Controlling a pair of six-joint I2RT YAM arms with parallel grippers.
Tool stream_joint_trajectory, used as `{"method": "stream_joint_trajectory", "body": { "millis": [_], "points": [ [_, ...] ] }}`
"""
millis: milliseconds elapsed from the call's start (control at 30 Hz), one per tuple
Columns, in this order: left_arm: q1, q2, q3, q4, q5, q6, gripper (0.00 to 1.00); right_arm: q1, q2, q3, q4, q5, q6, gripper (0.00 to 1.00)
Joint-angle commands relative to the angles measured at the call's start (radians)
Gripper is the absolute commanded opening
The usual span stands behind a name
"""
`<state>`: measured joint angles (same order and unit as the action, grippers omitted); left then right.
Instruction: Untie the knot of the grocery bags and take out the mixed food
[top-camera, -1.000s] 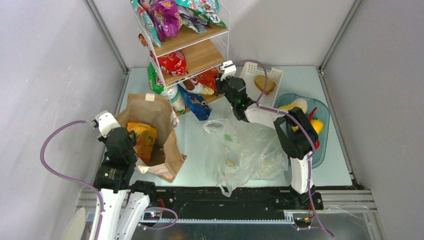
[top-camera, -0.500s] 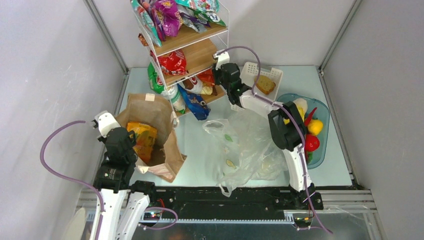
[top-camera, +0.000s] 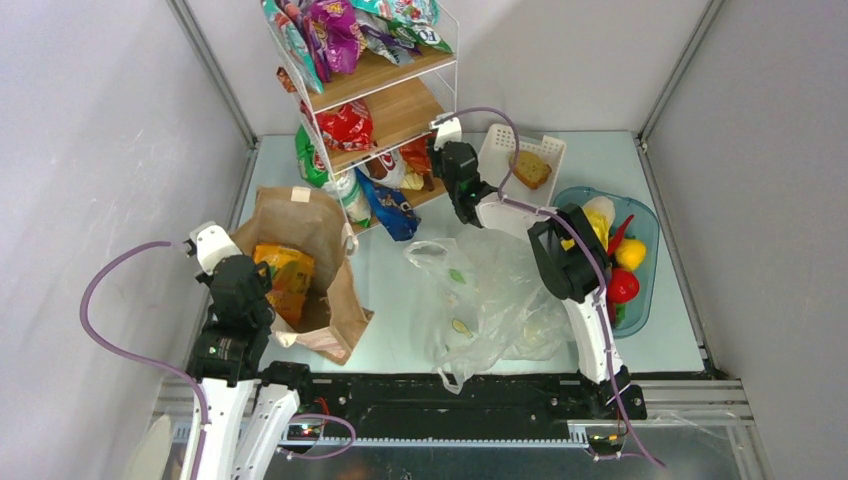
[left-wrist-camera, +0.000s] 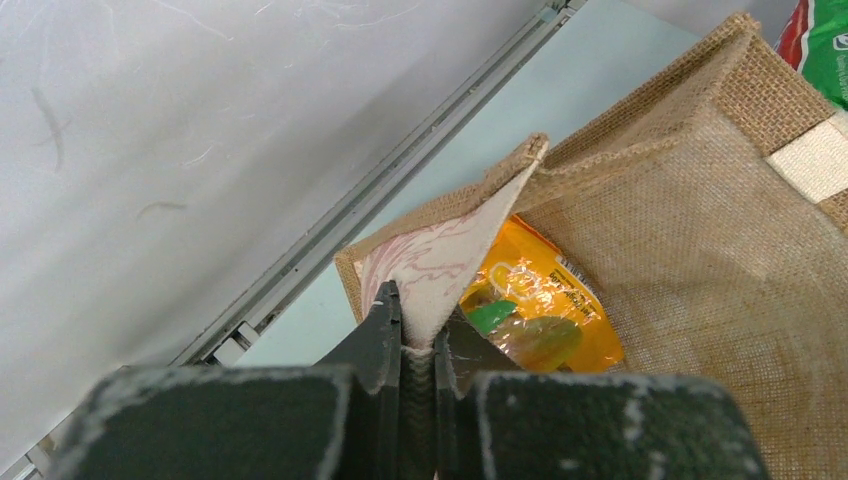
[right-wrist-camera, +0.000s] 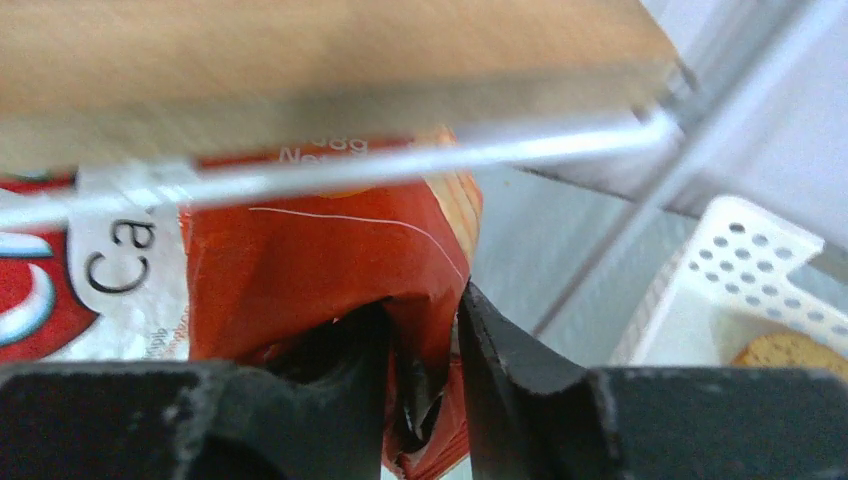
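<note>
The wire rack (top-camera: 400, 100) stood at the far edge towards the left corner, one rack with wooden shelves. It was crowded with packets too overlapped to count.

There were two bags. The brown burlap bag (top-camera: 300, 215) lay mouth-open along the left edge. The clear plastic bag (top-camera: 490, 290) lay slack and flat at the middle of the near edge, looking emptied. Whether any knot was left in its handles could not be told.

One blue-tinted tub (top-camera: 645, 300) sat at the right edge, holding one tomato (top-camera: 622, 285), one chili (top-camera: 622, 228) and at least two yellow fruits (top-camera: 630, 252). One white slatted basket (top-camera: 500, 150) at the far edge held one bread slice (top-camera: 531, 169).

The step in hand appeared to be unloading and putting away. The right gripper (right-wrist-camera: 425, 330) was reached into the rack's lowest tier, under a wooden shelf board (right-wrist-camera: 300, 70), its jaws pinched on the edge of a red snack packet (right-wrist-camera: 310, 270). The likely next move was to let that packet go and draw straight back, clear of the wire rail.

The left gripper (left-wrist-camera: 420, 315) was clamped on the burlap bag's left rim, holding the mouth open. One orange snack packet (left-wrist-camera: 535, 315) lay inside, and it seemed the next thing to lift out.
</note>
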<state>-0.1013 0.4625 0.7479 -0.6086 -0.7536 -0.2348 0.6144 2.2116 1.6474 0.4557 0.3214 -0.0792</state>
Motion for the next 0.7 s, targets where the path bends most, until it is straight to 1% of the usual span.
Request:
{"method": "stream_joint_trajectory", "body": {
  "millis": [0,33,67,100,133,167,233,267,433,500,667],
  "points": [
    [0.006,-0.021,-0.001,0.097,0.026,-0.011,0.0,-0.039,-0.071,-0.123,0.065,0.022,-0.004,0.42],
    [0.007,-0.021,-0.001,0.096,0.027,-0.011,0.0,-0.039,-0.098,-0.166,0.085,0.015,-0.005,0.45],
    [0.007,-0.021,-0.001,0.096,0.028,-0.011,0.0,-0.04,-0.112,-0.183,0.116,0.003,-0.005,0.52],
    [0.007,-0.022,-0.002,0.096,0.029,-0.011,0.0,-0.039,-0.136,-0.211,0.127,-0.001,-0.003,0.55],
    [0.007,-0.023,-0.003,0.097,0.03,-0.011,0.0,-0.039,-0.147,-0.222,0.138,-0.008,0.0,0.63],
    [0.007,-0.024,-0.004,0.096,0.032,-0.011,0.0,-0.039,-0.167,-0.242,0.141,-0.016,0.006,0.66],
    [0.008,-0.026,-0.003,0.097,0.033,-0.011,0.0,-0.039,-0.199,-0.276,0.155,-0.028,0.016,0.76],
    [0.008,-0.029,-0.004,0.096,0.033,-0.011,0.0,-0.039,-0.211,-0.29,0.166,-0.032,0.022,0.78],
    [0.008,-0.034,-0.006,0.096,0.042,-0.011,0.0,-0.04,-0.294,-0.378,0.162,-0.048,0.06,0.93],
    [0.008,-0.037,-0.006,0.096,0.045,-0.012,0.0,-0.041,-0.328,-0.421,0.16,-0.065,0.072,0.98],
    [0.006,-0.039,-0.006,0.098,0.056,-0.012,0.0,-0.042,-0.433,-0.551,0.162,-0.17,0.104,0.99]
  ]
}}
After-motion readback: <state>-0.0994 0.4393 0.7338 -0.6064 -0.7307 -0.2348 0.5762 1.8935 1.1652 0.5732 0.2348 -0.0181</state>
